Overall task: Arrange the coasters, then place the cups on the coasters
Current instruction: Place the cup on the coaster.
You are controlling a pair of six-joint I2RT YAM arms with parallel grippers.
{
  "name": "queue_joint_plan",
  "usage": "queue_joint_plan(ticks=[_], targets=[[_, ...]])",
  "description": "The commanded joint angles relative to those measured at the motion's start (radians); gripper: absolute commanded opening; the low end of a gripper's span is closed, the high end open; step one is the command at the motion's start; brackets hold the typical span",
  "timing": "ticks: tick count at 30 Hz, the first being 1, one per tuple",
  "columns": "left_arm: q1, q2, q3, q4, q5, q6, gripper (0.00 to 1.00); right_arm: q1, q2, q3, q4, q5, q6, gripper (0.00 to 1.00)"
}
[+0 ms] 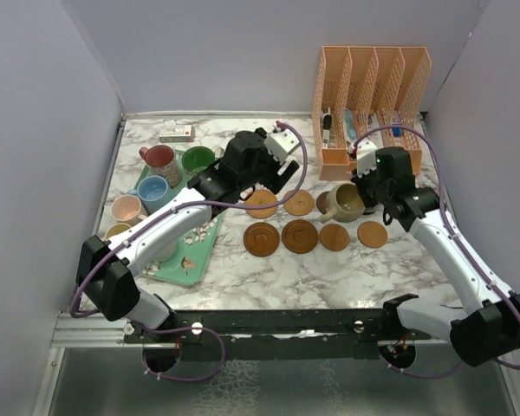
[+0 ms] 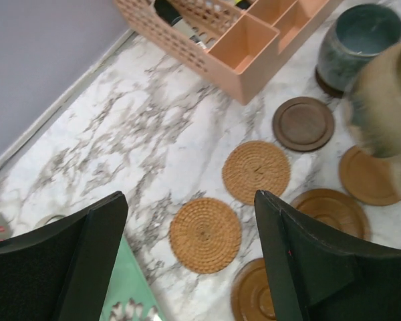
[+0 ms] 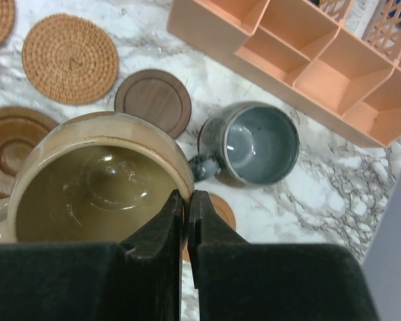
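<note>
Starting at the near side, four brown coasters (image 1: 300, 236) are laid in a row on the marble table (image 1: 269, 277), apart from each other. To the left a green tray (image 1: 191, 264) is seen, and the red cup (image 1: 160, 159), green cup (image 1: 198, 159), blue cup (image 1: 152, 191) and pink cup (image 1: 126, 208) are set on it. Behind the row, the left gripper (image 2: 189, 197) is held above two woven coasters (image 2: 205, 235), its jaws wide apart with nothing between them. The rim of the tan cup (image 3: 100, 180) is pinched by the closed jaws of the right gripper (image 3: 186, 200); this cup is held up off the table. Just beside it, the grey-teal cup (image 3: 260, 144) is stood upright on a dark coaster (image 2: 323, 83), of which only the edge is seen. Farthest, a peach organizer (image 1: 373, 78) is placed by the wall.
</note>
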State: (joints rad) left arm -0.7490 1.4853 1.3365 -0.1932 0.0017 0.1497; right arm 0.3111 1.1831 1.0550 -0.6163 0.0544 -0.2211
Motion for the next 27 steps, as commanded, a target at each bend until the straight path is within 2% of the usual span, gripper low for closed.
queue_joint_plan(ticks=[1,5,11,19,27], targets=[[0.027,-0.042,-0.045,0.038,-0.113,0.147,0.81,-0.036,-0.121,-0.041,-0.051,0.034,-0.039,0.01],[0.033,-0.059,-0.08,0.067,-0.15,0.187,0.83,-0.092,-0.182,-0.058,-0.105,0.03,-0.058,0.01],[0.037,-0.076,-0.11,0.076,-0.139,0.218,0.84,-0.098,-0.221,-0.113,-0.137,0.03,-0.178,0.01],[0.042,-0.095,-0.127,0.079,-0.126,0.227,0.85,-0.145,-0.188,-0.182,-0.075,0.005,-0.284,0.01],[0.042,-0.109,-0.141,0.084,-0.106,0.228,0.87,-0.276,-0.121,-0.221,0.023,-0.115,-0.397,0.01]])
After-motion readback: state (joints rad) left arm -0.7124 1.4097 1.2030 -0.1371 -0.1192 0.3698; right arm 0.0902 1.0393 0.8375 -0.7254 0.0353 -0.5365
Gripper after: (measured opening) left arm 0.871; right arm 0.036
